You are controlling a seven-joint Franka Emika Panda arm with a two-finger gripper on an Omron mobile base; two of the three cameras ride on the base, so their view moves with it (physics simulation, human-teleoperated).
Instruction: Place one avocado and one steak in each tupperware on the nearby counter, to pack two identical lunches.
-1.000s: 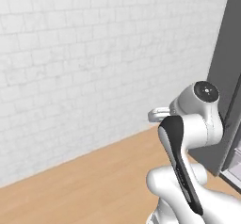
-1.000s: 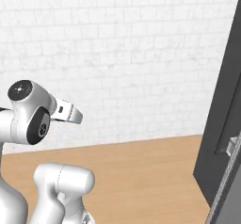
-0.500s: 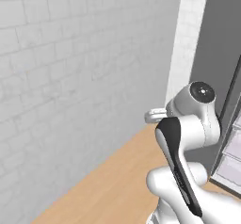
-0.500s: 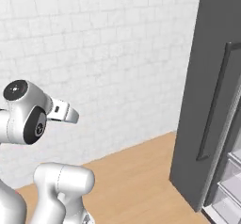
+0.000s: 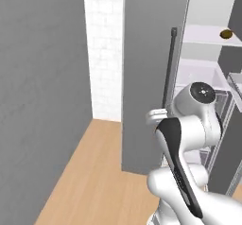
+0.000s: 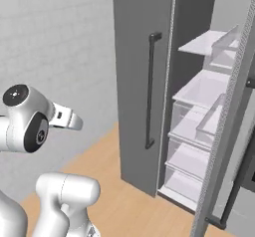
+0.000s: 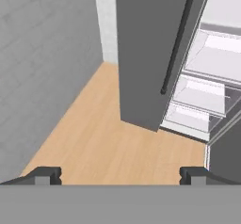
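Observation:
A small dark-brown ball, one avocado, lies on an upper white shelf inside an open dark grey fridge. My gripper is open, its two dark fingertips wide apart with nothing between them. It hangs well above the wooden floor and looks down at the foot of the fridge. The steak, the tupperware and the counter are out of view.
The fridge's closed left door carries a long dark bar handle. White shelves and clear drawers fill the open right half. An open door edge stands at the right. A grey wall bounds the left.
The whole picture has shifted: the base has turned, so the white brick wall has slid off to the left and the open fridge has come into view. The gripper stays open.

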